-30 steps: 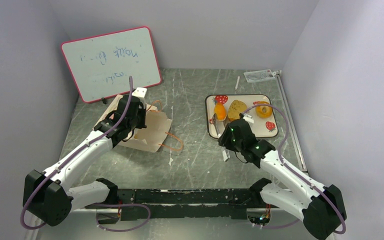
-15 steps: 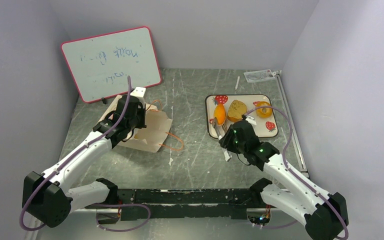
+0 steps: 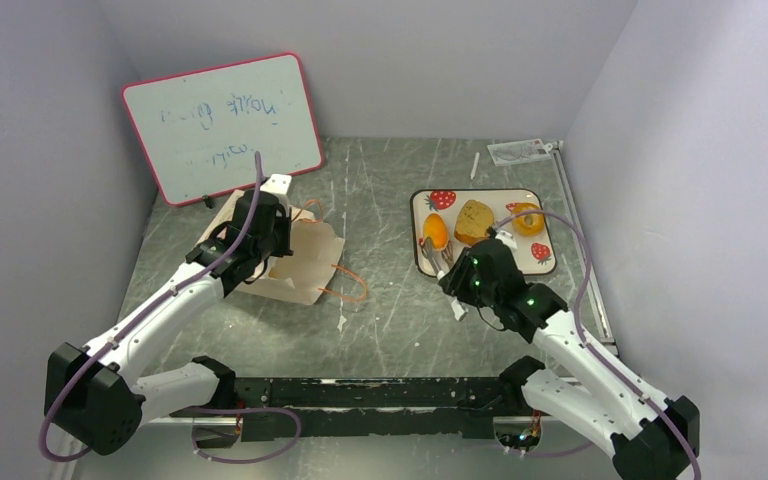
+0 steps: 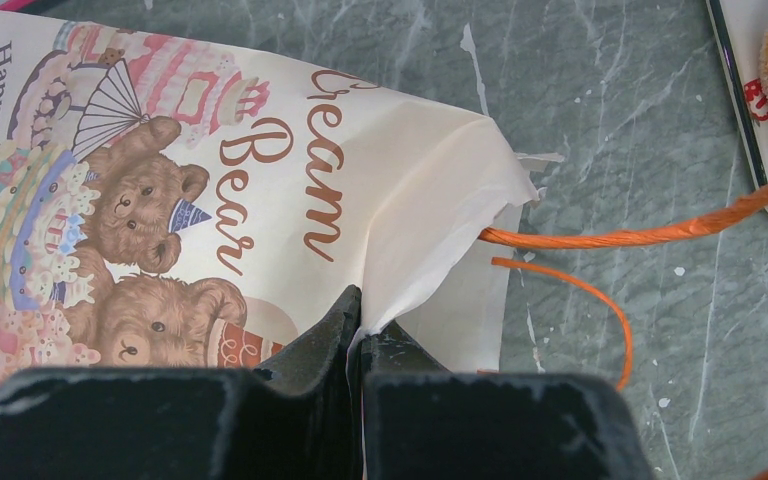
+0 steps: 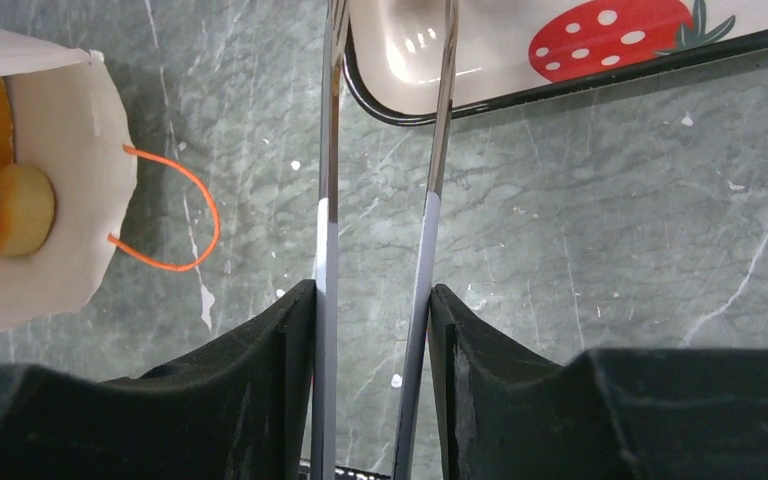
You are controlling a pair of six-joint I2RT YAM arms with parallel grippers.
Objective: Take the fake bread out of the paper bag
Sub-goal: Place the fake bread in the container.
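Note:
The paper bag (image 3: 300,262) lies flat on the table, its bear print up in the left wrist view (image 4: 260,180). My left gripper (image 3: 260,228) is shut on its mouth edge (image 4: 360,320). My right gripper (image 3: 462,280) is shut on metal tongs (image 5: 326,230), whose open tips reach the near left rim of the tray (image 3: 480,193). On the tray lie an orange oval roll (image 3: 434,232), a brown speckled loaf chunk (image 3: 473,220) and a ring bagel (image 3: 527,220). In the right wrist view a small tan roll (image 5: 15,208) shows in the bag's open mouth (image 5: 70,200).
A pink-framed whiteboard (image 3: 222,125) leans at the back left behind the bag. The bag's orange cord handles (image 3: 345,285) lie on the table towards the middle. A small clear packet (image 3: 520,150) lies at the back right corner. Grey walls close in on three sides.
My right gripper has barely moved with the tongs; the orange roll stays on the tray. The left gripper holds the bag as before.

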